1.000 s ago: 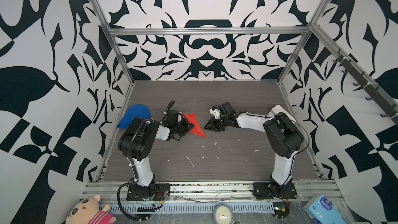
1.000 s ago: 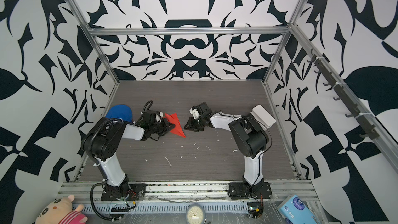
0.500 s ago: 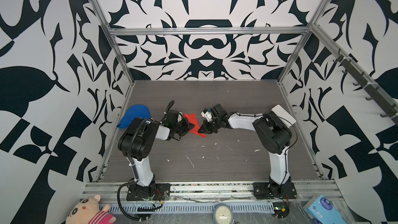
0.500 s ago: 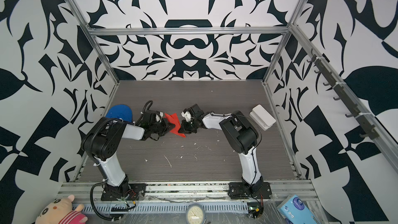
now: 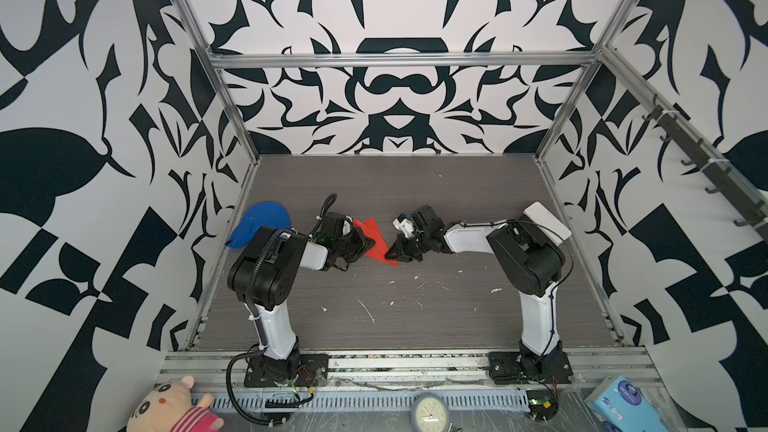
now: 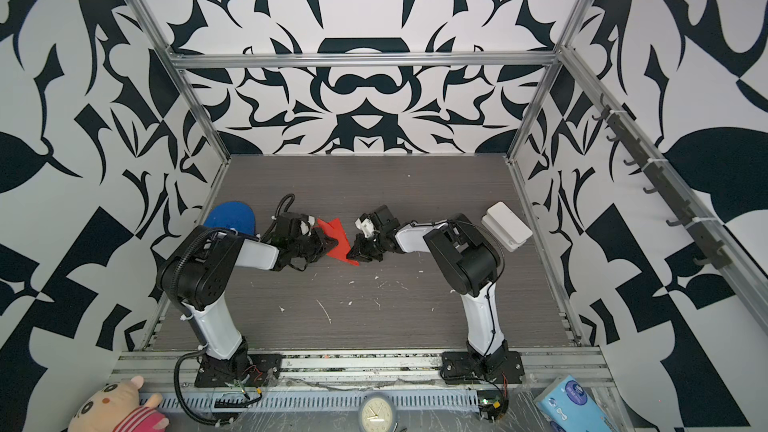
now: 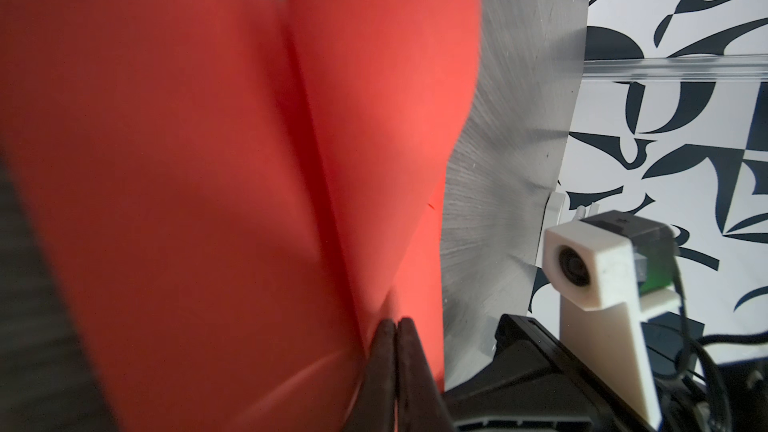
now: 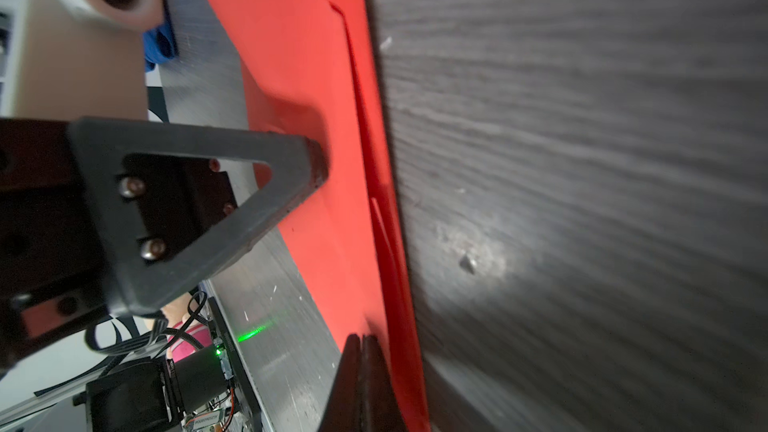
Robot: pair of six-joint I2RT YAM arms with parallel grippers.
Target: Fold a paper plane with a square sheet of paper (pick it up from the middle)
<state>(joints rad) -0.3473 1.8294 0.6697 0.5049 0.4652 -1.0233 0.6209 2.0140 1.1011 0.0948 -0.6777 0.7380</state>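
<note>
Left end effector [image 5: 360, 243] has its jaws pressed together, pinching the red paper [image 5: 375, 238] on its fold line. Left wrist view shows the crease running straight into the closed tips and the sheet bowing out on both sides of them. Paper is partly folded, layered and pointed, spans from the left tips across to the right ones, low at the counter [image 5: 415, 317]; can't tell if it rests on it. Right end effector [image 5: 394, 253] also has its jaws pressed together, tips at the paper's pointed end; can't tell if a layer is actually caught between them or if they only press beside it. Risks, my read: arms pulling away from each other could tear the thin paper at the crease. If the right has no real hold, the tips could skid off and the flap spring open. With the sheet bowed by the left tips, any press-down could land a skewed or doubled crease. Driving the two end effectors toward each other could buckle and crumple it
</note>
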